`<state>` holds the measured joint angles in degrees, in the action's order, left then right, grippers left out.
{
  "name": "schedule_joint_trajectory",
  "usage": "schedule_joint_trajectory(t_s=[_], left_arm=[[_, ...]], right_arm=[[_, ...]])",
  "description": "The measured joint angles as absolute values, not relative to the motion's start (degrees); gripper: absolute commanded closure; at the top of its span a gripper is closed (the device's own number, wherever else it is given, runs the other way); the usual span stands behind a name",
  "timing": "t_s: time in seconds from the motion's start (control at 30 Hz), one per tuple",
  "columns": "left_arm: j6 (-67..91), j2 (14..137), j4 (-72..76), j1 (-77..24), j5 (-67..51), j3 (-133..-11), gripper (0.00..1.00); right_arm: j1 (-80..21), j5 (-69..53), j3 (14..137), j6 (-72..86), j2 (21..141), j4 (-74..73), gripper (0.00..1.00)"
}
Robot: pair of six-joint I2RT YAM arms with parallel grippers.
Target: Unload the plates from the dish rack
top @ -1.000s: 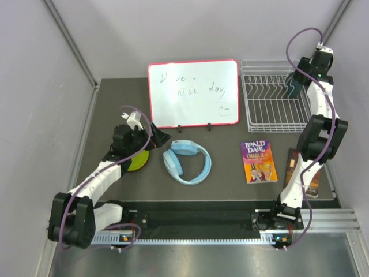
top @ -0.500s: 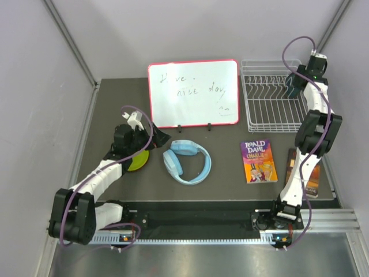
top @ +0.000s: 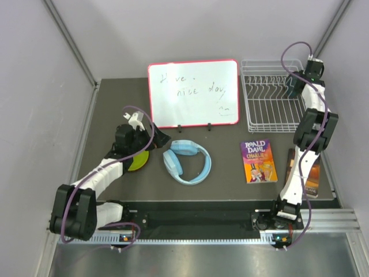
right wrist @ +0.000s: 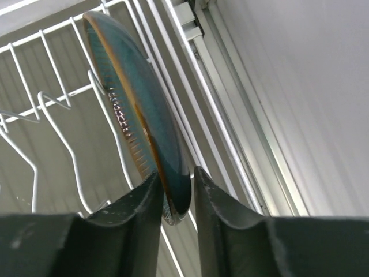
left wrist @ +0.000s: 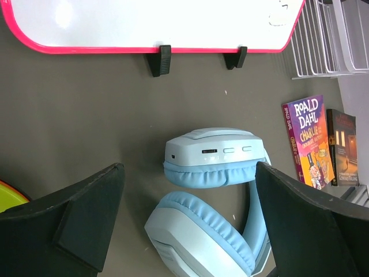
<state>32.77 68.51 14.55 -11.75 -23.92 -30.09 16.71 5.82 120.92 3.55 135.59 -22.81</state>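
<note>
Top external view: red-framed whiteboard (top: 193,92) at upper middle, white dish rack (top: 270,130) at upper right beside it, blue headphones (top: 187,161) at centre, Roald Dahl book (top: 258,160) to their right. Dark green plate (right wrist: 138,109) stands on edge between the prongs at the rack's right end, so its rim is reachable. Right gripper (right wrist: 176,173) straddles that rim, fingers pinching both faces, apparently in contact, ready to lift. Yellow-green plate (top: 138,160) lies flat at left, already unloaded. Left gripper (left wrist: 188,173) hangs spread wide over the headphones, holding nothing.
</note>
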Motion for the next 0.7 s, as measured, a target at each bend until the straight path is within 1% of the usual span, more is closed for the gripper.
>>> schedule_joint_trajectory(t_s=[0.03,0.07,0.1,0.2,0.4,0.5,0.7], left_arm=[[32.8,68.6,14.6,-11.7,-23.7,-30.1,0.01],[32.8,68.8,14.6,-11.7,-23.7,-30.1,0.01],[32.7,69.0,14.7,-11.7,-23.6,-30.1,0.01],[32.7,69.7,14.7,-11.7,-23.5,-30.1,0.01],[32.4,70.0,15.0,-11.7,-23.2,-30.1,0.01],[32.3,70.1,15.1,-11.7,-23.1,-30.1,0.01],[31.7,70.1,15.1,-11.7,-22.9,-30.1,0.01]], right_arm=[[16.7,5.7,120.9,3.5,135.8,-22.8,0.77],[16.7,5.4,120.9,3.4,135.9,-22.8,0.87],[16.7,5.1,120.9,3.2,135.9,-22.8,0.91],[16.8,4.4,121.2,2.2,135.9,-22.7,0.99],[16.7,4.6,120.1,1.7,135.7,-21.2,1.0],[16.1,6.5,115.5,1.5,133.8,-17.0,1.0],[14.2,14.2,105.1,-1.7,127.7,-9.6,1.0]])
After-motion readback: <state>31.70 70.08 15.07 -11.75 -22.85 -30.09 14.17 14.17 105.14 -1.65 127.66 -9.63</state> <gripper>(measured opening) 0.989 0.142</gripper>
